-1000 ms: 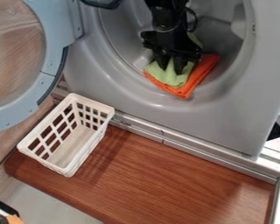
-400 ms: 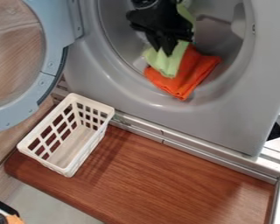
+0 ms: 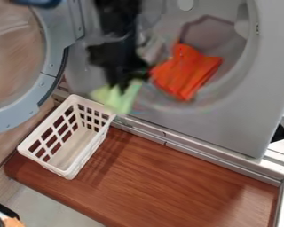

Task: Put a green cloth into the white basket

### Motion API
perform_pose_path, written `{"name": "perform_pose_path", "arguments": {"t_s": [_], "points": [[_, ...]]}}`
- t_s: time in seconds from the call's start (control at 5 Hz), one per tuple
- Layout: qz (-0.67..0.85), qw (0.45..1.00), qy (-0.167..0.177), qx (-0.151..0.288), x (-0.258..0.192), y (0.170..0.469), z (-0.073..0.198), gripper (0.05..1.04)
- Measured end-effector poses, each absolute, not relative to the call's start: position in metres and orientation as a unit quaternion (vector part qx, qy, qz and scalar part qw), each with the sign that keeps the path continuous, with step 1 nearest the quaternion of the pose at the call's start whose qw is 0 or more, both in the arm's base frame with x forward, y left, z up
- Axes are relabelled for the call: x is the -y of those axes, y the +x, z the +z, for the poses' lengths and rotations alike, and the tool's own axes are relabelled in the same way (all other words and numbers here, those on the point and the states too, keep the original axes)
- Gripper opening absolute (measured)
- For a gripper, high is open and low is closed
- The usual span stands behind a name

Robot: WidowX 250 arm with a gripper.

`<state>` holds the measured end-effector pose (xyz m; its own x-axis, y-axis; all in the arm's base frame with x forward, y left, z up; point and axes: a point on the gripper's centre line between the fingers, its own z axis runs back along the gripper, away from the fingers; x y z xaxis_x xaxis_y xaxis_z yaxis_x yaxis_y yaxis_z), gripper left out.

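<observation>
The gripper [image 3: 118, 87] is outside the drum opening, above and slightly right of the white basket's back end, shut on the green cloth. The green cloth [image 3: 116, 98] hangs from its fingertips, its lower edge over or just behind the basket's back right corner; whether they touch I cannot tell. On the wooden board stands the white basket [image 3: 65, 172], upright, its visible floor bare.
An orange cloth [image 3: 186, 72] lies at the lower lip of the grey drum opening [image 3: 227, 95]. The round door [image 3: 52, 66] stands swung out at the left, close to the arm. A brown wooden board [image 3: 186, 186] spans the front.
The gripper has moved left and out of the drum with the green cloth, which has parted from the orange one. The orange cloth stays at the opening, slightly shifted in shape.
</observation>
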<state>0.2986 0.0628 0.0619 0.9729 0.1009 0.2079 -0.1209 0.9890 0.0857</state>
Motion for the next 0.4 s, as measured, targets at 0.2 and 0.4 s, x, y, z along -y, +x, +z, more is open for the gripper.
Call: {"name": "perform_pose_path", "arguments": {"t_s": [0.2, 0.4], "points": [[0.04, 0.994, 0.047, 0.086, -0.068, 0.27, 0.057, 0.094], [0.04, 0.995, 0.054, 0.077, -0.08, 0.261, 0.05, 0.094]]}}
